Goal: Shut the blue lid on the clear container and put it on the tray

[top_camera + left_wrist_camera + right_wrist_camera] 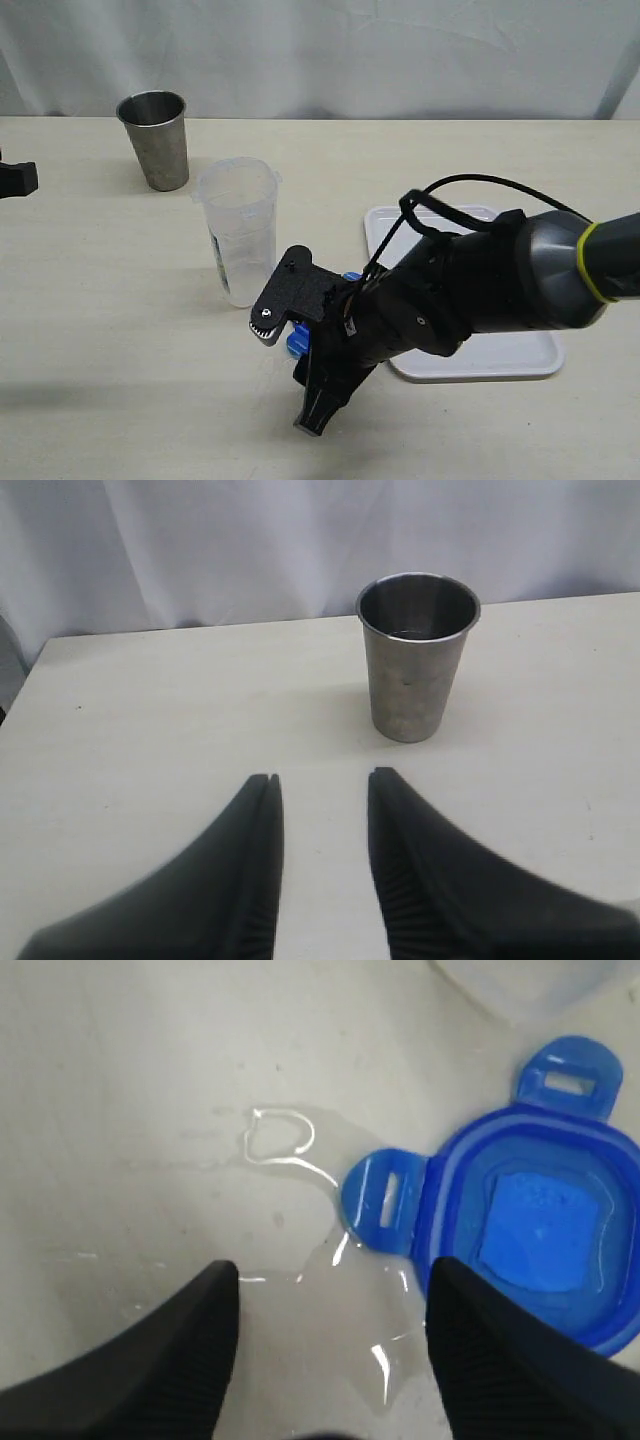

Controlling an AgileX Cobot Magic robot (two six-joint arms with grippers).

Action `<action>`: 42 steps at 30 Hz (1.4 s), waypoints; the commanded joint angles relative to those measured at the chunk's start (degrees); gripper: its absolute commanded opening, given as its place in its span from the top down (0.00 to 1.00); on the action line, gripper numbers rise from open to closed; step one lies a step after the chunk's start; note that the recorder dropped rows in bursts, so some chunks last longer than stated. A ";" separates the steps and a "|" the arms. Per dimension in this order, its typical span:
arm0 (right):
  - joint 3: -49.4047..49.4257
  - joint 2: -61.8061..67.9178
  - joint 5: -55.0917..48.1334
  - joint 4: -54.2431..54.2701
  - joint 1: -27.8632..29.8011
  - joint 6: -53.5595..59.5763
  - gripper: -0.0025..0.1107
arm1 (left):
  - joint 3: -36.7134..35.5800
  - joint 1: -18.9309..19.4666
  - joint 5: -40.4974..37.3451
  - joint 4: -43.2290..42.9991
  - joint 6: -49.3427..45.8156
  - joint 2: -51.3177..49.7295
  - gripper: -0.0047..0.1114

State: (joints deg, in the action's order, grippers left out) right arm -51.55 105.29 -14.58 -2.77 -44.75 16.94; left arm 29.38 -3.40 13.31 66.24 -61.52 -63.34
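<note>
The clear container (240, 235) stands upright and uncovered on the table, its base showing at one edge of the right wrist view (520, 985). The blue lid (540, 1230) lies flat on the table beside it, two of its flaps spread out; from outside only blue bits (296, 344) show under the arm. My right gripper (335, 1270) hangs open low over the table, one finger (470, 1310) overlapping the lid's edge, the gap over wet table. The white tray (505, 352) lies to the right, partly hidden by the right arm. My left gripper (322, 778) is open and empty.
A grey metal cup (155, 140) (415, 655) stands at the back left, straight ahead of the left gripper. A thin puddle of water (330, 1280) lies on the table beside the lid. A white curtain closes off the back.
</note>
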 commanded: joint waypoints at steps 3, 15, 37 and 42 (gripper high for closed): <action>-6.48 2.53 -5.93 -7.09 -0.06 -6.26 0.50 | -0.31 0.14 0.68 -0.28 0.32 0.04 0.71; -9.07 7.40 -7.94 -8.79 -1.22 -6.56 0.50 | -0.31 0.14 0.70 -0.28 0.31 0.04 0.71; -9.82 3.03 -11.66 -12.25 -1.35 -9.68 0.94 | -0.31 0.14 0.61 -0.28 0.31 0.04 0.71; -9.82 0.45 -14.18 -11.56 -0.84 -12.53 0.94 | -0.31 0.14 0.61 -0.28 0.31 0.04 0.71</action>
State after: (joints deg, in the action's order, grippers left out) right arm -61.42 107.18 -26.94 -15.07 -46.05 7.35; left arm 29.38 -3.40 13.79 66.24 -61.52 -63.34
